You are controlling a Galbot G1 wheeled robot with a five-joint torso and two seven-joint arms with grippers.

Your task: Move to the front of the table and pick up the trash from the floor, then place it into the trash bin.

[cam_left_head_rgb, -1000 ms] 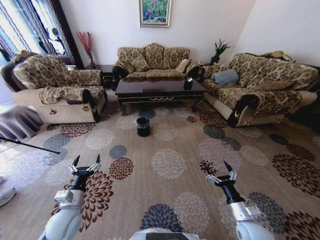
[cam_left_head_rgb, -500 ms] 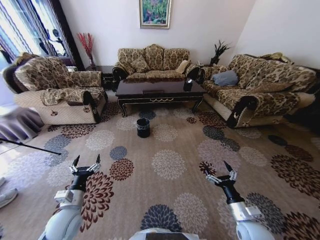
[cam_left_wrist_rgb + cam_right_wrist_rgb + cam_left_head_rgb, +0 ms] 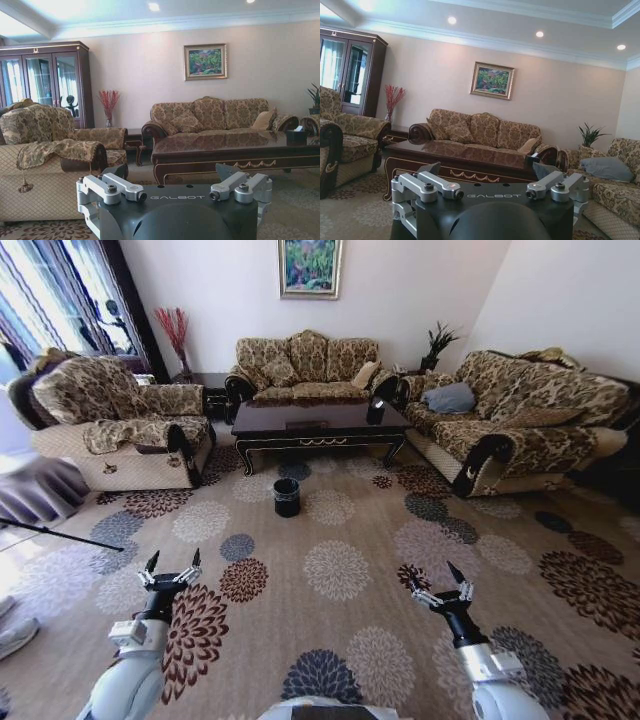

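Fingers spread wide, nothing held: left gripper (image 3: 169, 567) and right gripper (image 3: 448, 583) hover over the floor (image 3: 340, 630).
Trash bin (image 3: 287, 496) stands before the table's (image 3: 318, 421) front edge; trash too small to see, likely light, crushable, best pinched mid-crumple.

— What finish is seen on the long dark wooden coffee table (image 3: 318, 421) at the far end?
— A glossy, mirror-like top is shown, with gold ornament set into its apron.
— And the patterned beige woven carpet floor (image 3: 340, 570)?
— A matt, soft textile surface is presented. The small round black trash bin (image 3: 287, 496) is lined with crinkled, faintly shiny plastic.
— The sofas?
— The brown floral damask sofas (image 3: 305, 365) are covered in cloth with a slight sheen, trimmed in polished dark wood.
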